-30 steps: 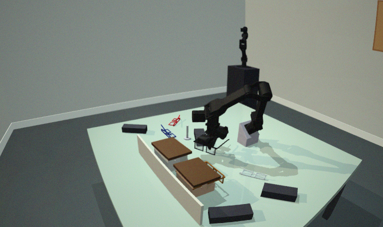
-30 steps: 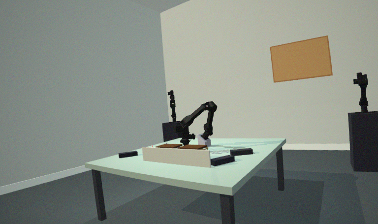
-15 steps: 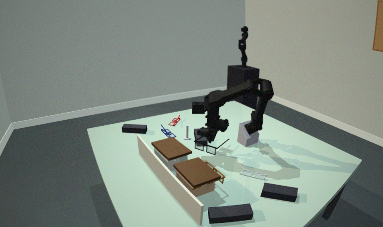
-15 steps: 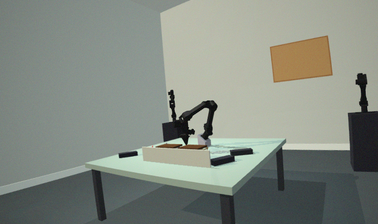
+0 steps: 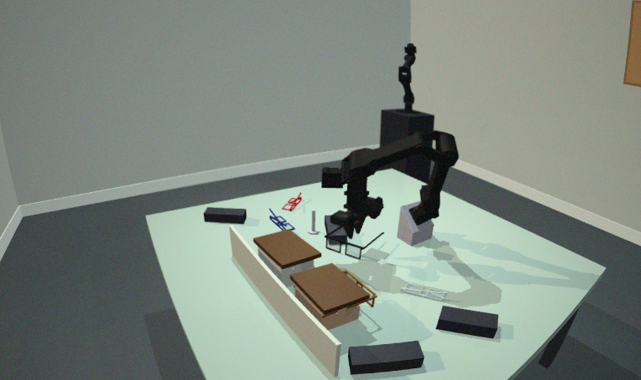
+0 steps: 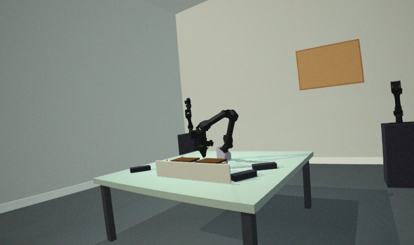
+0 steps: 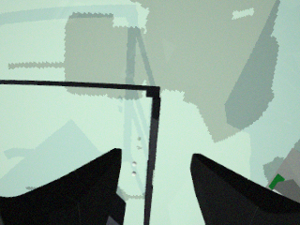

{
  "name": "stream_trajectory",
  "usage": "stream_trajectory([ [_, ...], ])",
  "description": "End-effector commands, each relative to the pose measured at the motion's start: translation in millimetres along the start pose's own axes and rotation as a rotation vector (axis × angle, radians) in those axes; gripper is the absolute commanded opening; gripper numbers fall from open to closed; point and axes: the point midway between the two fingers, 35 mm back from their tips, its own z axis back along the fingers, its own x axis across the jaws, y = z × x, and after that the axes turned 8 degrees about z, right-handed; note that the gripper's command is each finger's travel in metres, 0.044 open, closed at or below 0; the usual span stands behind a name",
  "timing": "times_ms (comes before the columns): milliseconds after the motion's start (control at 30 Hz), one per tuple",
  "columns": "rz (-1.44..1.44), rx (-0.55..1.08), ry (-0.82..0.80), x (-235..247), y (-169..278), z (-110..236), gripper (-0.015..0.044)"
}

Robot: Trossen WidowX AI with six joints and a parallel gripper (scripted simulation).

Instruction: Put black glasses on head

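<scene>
Gripper [image 5: 351, 231] of the single black arm pointed down at the pale green table [image 5: 520, 271], directly over the black glasses [image 5: 355, 247], seen from the top camera. The glasses sat low beside the gripper tip, well apart from both display heads; whether they rested fully on the table could not be told.

Wrist view: the two dark fingers stood moderately apart, with pale table visible between them. One thin side bar of the black glasses [image 7: 150, 150] ran down through the gap, nearer the left-hand finger in the picture and clear of the other. The jaws were not clamped on the frame. A small green tag [image 7: 277, 182] showed at the right edge, next to a grey shape too cropped to identify.

Top view: two brown-topped display heads [image 5: 286, 248] [image 5: 329, 288] stood side by side behind a long white board [image 5: 283, 296]. Orange glasses [image 5: 361, 291] sat around the nearer head. Which head carried the green tag could not be determined from this view. Red glasses [image 5: 292, 202] and blue glasses [image 5: 280, 222] lay on the far side of the table, near a short white post [image 5: 313, 222]; white glasses [image 5: 424, 291] lay to the right. Three dark blocks [image 5: 224, 215] [image 5: 466, 321] [image 5: 386, 357] lay around the edges.

Exterior view: the gripper [image 6: 203, 154] hung just above the heads' level behind the board [image 6: 192, 171].
</scene>
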Motion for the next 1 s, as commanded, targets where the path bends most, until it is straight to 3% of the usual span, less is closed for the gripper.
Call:
stream_trajectory([
  [0, 0.013, 0.007, -0.006, 1, 1, 4, 0.0147],
  [967, 0.013, 0.007, -0.006, 0, 3, -30, 0.0140],
])
